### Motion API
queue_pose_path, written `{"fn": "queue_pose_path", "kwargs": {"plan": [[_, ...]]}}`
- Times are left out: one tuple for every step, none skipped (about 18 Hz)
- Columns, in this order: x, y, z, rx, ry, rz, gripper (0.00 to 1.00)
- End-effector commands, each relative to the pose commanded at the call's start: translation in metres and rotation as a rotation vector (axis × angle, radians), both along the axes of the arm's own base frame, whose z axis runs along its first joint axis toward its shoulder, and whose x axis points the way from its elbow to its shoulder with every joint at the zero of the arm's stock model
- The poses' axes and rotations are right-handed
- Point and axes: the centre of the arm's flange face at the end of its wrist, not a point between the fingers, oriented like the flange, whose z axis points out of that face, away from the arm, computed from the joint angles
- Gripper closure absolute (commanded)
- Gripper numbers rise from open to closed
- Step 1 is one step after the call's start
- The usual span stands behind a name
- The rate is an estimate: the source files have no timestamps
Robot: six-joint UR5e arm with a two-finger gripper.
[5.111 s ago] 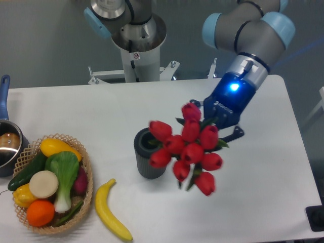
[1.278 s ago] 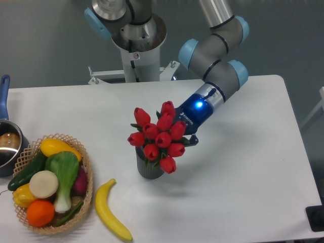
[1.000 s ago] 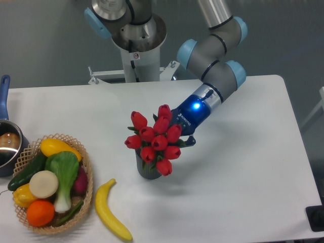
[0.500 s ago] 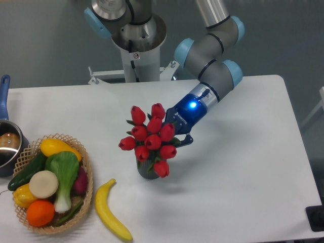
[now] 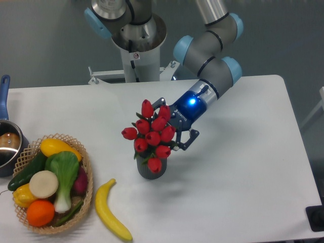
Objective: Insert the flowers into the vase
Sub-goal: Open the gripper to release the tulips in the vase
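— One relation counts: where do the flowers [image 5: 151, 138] sit from the tool [image 5: 175, 126]?

— Just toward the counter's [image 5: 253, 167] left edge of it, stems down in the vase [image 5: 151, 170]; its jaws look spread wide.

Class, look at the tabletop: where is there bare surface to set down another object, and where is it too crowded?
Free: the right side, beyond the vase and end effector, and the far left strip behind the basket. Crowded: the front-left corner, with basket, banana and pot.
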Motion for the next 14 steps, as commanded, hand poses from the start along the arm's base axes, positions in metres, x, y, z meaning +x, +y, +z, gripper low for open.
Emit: {"fn": "queue_pose_path", "kwargs": {"plan": [[0.002, -0.002, 0.004, -0.014, 0.015, 0.001, 0.00], [0.005, -0.004, 0.007, -0.040, 0.038, 0.001, 0.00], [0.008, -0.006, 0.010, -0.069, 0.060, 0.001, 0.00], [0.010, -0.009, 0.014, -0.095, 0.084, 0.004, 0.00], [0.013, -0.012, 0.017, -0.118, 0.102, 0.006, 0.00], [0.016, -0.013, 0.020, -0.138, 0.117, 0.007, 0.00], [0.019, -0.016, 0.025, -0.164, 0.129, 0.010, 0.00], [0.022, -0.018, 0.029, -0.201, 0.147, 0.015, 0.00], [0.025, -0.022, 0.035, -0.244, 0.166, 0.025, 0.00], [0.025, -0.027, 0.041, -0.284, 0.191, 0.040, 0.00], [0.023, -0.034, 0.049, -0.311, 0.221, 0.057, 0.00], [0.022, -0.039, 0.057, -0.323, 0.244, 0.072, 0.00], [0.019, -0.045, 0.064, -0.330, 0.263, 0.089, 0.00], [0.014, -0.052, 0.073, -0.330, 0.281, 0.110, 0.00]]}}
